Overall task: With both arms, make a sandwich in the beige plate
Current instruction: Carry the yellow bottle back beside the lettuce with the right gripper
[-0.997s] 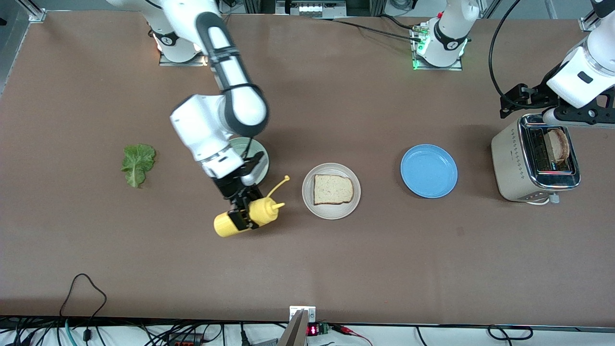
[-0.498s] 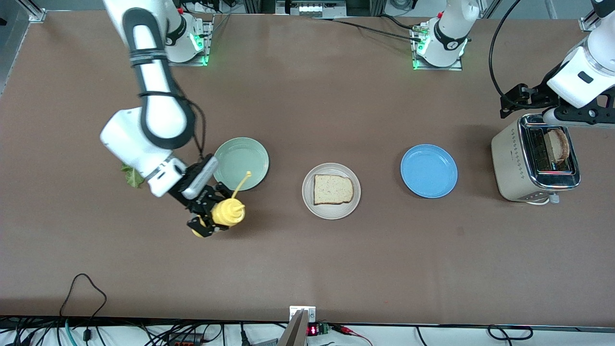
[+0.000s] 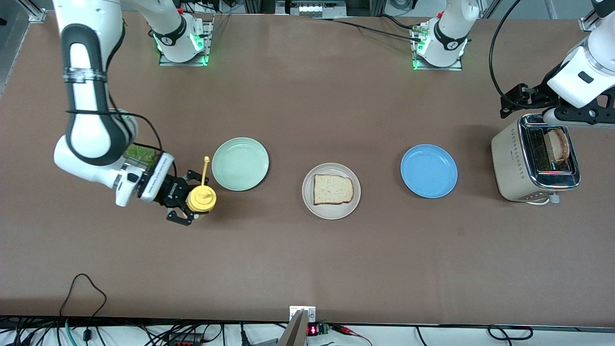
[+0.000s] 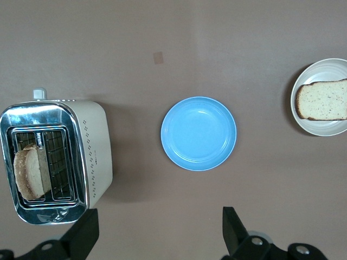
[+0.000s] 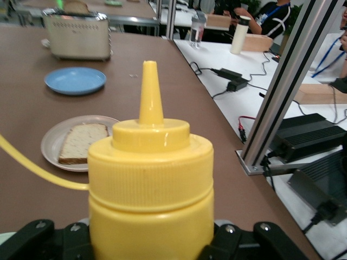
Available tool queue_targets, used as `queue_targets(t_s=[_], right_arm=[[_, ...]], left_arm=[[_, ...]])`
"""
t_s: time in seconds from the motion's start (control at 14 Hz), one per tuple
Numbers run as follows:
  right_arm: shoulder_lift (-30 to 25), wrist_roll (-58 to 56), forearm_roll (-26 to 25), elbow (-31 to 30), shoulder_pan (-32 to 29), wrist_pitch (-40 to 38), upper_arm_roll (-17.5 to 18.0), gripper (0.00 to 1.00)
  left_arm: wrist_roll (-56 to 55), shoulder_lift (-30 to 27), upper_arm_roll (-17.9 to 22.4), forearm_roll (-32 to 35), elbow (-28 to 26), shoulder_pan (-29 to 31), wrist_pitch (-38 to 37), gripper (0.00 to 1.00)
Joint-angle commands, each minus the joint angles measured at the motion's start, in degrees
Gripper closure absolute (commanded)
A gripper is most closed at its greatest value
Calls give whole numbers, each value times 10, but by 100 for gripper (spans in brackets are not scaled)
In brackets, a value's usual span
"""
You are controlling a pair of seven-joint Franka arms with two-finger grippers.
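While the left gripper waits spread open over the toaster, the right gripper clamps an upright mustard bottle. One bread slice lies in the beige plate.

A robotics lab: aluminium framing, power bricks, loose cables and seated colleagues beside the table.

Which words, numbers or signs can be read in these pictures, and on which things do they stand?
No text can be read.
Small red display at the table edge nearest the front camera: lit, too small to read.
Round marks on the arm bases: too small to read.
Toaster: only dot patterns, no words.
Yellow bottle: no label shows.
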Motion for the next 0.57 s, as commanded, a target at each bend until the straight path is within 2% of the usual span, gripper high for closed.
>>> queue_targets(t_s=[0.0, 0.5], right_arm=[[-9, -23, 0, -21, -50, -88, 12, 62], [68, -130, 3, -48, -149, -287, 13, 62]], left_arm=[[2, 6, 1, -6, 16, 1, -13, 0], [4, 6, 1, -6, 16, 1, -13, 0]])
